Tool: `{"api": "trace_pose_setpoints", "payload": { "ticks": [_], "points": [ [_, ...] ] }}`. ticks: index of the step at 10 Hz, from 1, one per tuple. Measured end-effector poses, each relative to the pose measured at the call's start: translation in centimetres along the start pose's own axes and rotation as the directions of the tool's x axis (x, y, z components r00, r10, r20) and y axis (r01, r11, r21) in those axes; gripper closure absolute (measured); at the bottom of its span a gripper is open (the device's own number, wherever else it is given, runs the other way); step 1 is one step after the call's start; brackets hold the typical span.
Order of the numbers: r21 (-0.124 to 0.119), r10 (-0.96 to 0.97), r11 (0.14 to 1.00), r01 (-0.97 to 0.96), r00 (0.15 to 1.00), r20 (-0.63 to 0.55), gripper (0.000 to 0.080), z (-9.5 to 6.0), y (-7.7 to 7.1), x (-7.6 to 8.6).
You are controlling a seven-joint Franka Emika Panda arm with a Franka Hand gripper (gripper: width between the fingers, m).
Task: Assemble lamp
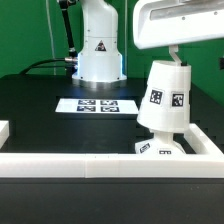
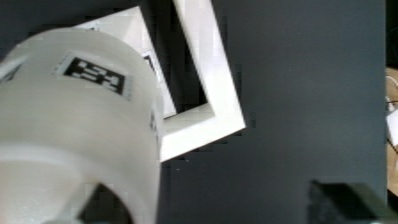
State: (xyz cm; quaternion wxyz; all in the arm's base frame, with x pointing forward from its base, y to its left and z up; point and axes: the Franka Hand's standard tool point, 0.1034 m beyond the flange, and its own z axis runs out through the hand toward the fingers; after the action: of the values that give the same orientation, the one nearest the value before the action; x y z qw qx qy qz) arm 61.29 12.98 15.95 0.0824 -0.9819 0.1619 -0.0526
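1 shade tilted above 1 tagged base, 1 marker board behind; fingers partly open, whether moving unclear.

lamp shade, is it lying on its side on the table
No, the lamp shade is tilted, narrow end up, above the lamp base by the white rail in the exterior view.

The worktop is black and matte. The marker board lies flat on it, near the middle, showing several black-and-white tags. A white raised border runs along the near edge, with a side wall at the exterior view's right. A green backdrop stands behind.
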Motion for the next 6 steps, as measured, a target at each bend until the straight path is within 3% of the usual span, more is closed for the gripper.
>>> {"api": "trace_pose_setpoints", "payload": {
  "ticks": [1, 2, 4, 6],
  "points": [
    [-0.012, -0.002, 1.0, 0.002, 1.0, -0.002, 0.0207, -0.2, -0.4, -0.1],
    [-0.017, -0.015, 1.0, 0.015, 1.0, -0.005, 0.0122, -0.3, -0.7, -0.2],
    [-0.025, -0.036, 0.999, 0.036, 0.999, -0.008, 0.0106, -0.3, -1.3, -0.5],
    [-0.036, -0.023, 0.999, 0.022, 1.0, -0.02, 0.0101, -0.1, -3.0, -1.5]
  ]
}}
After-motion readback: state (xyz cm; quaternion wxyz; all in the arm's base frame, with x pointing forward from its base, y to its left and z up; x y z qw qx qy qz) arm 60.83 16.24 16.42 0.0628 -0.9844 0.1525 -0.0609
